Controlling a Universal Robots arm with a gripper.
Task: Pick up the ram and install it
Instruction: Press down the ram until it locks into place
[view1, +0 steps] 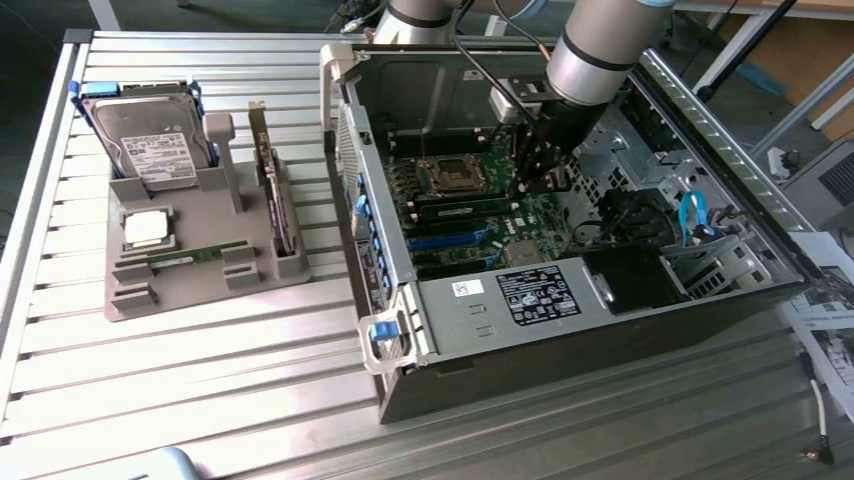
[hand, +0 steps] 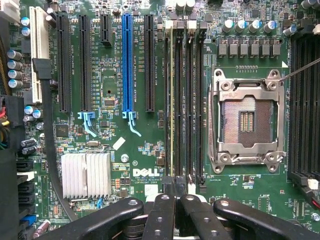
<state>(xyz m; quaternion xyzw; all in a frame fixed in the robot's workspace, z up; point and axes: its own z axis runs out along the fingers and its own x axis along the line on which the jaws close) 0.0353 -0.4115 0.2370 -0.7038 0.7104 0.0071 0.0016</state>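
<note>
Gripper (view1: 545, 180) inside computer case (view1: 400, 330), above motherboard (hand: 115, 145); holder tray (view1: 200, 290) beside.

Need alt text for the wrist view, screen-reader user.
The hand, shut, hangs over a green Dell motherboard at the bank of memory slots. Beside the slots sits an empty processor socket in a metal frame; a blue expansion slot and a silver heatsink lie on the other side.

Silver-grey tubular arm (view1: 597, 45), black tool (hand: 175, 200) with riveted linkage fingers, seemingly black cabling alongside
</note>
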